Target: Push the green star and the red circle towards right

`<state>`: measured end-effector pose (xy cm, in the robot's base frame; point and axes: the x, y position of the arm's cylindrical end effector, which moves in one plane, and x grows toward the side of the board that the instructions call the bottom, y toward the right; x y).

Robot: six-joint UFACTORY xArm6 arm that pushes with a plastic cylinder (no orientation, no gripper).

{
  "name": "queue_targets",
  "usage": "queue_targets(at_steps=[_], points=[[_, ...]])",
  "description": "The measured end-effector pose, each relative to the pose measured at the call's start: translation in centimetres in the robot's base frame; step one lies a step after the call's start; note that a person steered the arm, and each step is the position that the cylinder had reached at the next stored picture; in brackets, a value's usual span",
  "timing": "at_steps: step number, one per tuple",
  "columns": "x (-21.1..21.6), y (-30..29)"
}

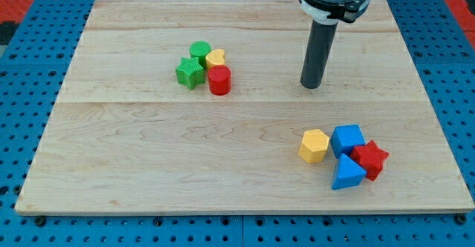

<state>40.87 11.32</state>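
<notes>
our tip [311,86] rests on the bench [148,173], well to the view's right of the upper-left cluster and touching no block. the tool is a plain rod: nothing to open or close, nothing held. the green star [190,73] and red circle [219,80] sit near each other in that cluster, beside a green circle [200,52] and a yellow heart [216,57]. we judge the task not yet begun: both targets lie left of centre, and our tip is on their right, the wrong side for pushing right.

green star [190,73], red circle [220,79], pale wooden board [148,165]
</notes>
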Motion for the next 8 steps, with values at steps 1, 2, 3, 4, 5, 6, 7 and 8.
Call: queue_targets(at_steps=[1, 2, 3, 4, 5, 6, 7, 8], points=[[0.0, 0.0], [-0.6, -0.1], [-0.6, -0.1], [-1.0, -0.2], [-1.0, -0.3], [-1.0, -0.6], [3.3, -1.5], [6.6, -10.2]])
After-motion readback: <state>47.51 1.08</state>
